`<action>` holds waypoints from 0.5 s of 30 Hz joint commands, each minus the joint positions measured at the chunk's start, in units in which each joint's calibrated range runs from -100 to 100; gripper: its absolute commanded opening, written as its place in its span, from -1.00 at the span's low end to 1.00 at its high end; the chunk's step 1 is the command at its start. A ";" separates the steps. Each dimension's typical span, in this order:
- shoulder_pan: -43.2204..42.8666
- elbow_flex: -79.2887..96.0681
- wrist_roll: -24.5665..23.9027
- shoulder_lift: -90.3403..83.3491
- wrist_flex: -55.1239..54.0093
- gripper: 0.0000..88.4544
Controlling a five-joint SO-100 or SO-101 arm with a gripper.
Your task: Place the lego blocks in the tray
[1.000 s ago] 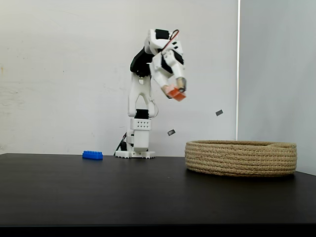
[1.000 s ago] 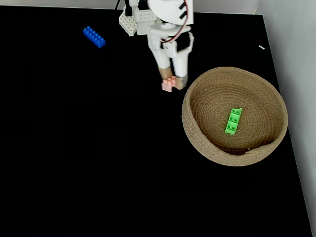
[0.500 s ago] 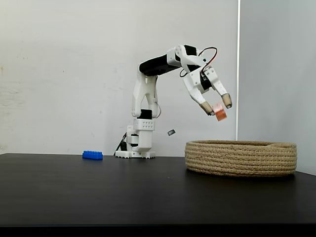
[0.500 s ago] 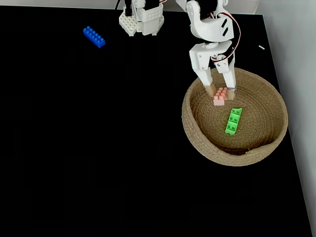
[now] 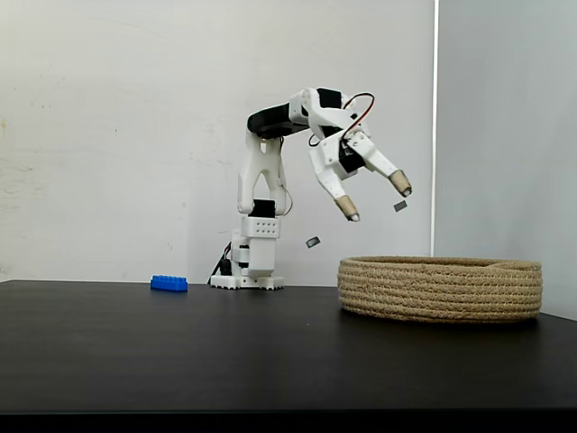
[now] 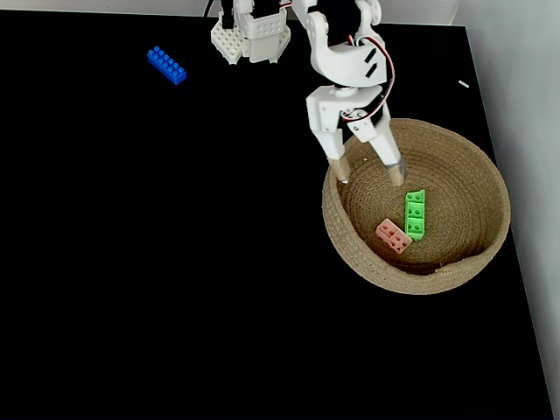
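The tray is a round coiled-rope basket, seen side-on (image 5: 440, 289) and from above (image 6: 360, 254). Inside it lie a green lego block (image 6: 415, 213) and a pale pink lego block (image 6: 394, 236), side by side near the middle. A blue lego block (image 5: 169, 283) (image 6: 166, 65) rests on the black table near the arm's base. My white gripper (image 5: 373, 200) (image 6: 369, 174) hangs open above the tray's back-left rim, with nothing between its fingers.
The arm's white base (image 5: 248, 267) (image 6: 251, 35) stands at the back of the black table (image 5: 225, 352). A pale wall rises behind, and the table's right edge (image 6: 516, 262) runs just past the tray.
The gripper carried the pink block over the tray, opened and let it fall; the block now lies beside the green one. The gripper has pulled back toward the rim.
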 commanded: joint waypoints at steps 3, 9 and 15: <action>13.03 6.41 3.57 -11.95 2.19 -0.35; 31.42 10.33 3.47 -15.47 12.10 -0.32; 48.81 10.24 -1.12 -15.82 20.35 -0.33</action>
